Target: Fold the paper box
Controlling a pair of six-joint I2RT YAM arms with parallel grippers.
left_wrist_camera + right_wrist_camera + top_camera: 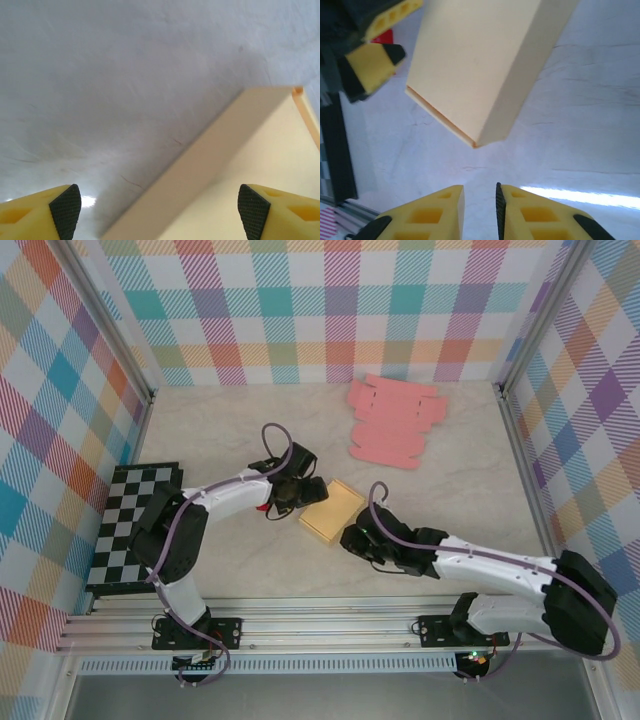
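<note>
Looking down from the top camera, I see the box [332, 511] lying flat on the worktop [230, 420], pale yellow and turned at an angle, with one corner pointing toward the arm bases. I take every place from the box.

My left pincer [300, 490] sits at the box's left edge. On its wrist camera the jaws stand wide apart and grip nothing. One black pad [65, 210] hangs over bare worktop just off the box's side wall. The other pad is over the box's top face. I cannot tell whether either pad touches the box.

My right pincer [350, 538] is just off the box's near corner. On its wrist camera the yellow fingers [440, 210] show a narrow gap with nothing between them, and the corner lies just ahead of the tips, apart from them.

Beyond the box, toward the far wall, lies a loose stack of pink flat blanks [395, 420], well apart from it. Left of the box, a chequered board [135, 525] lies at the worktop's edge.
</note>
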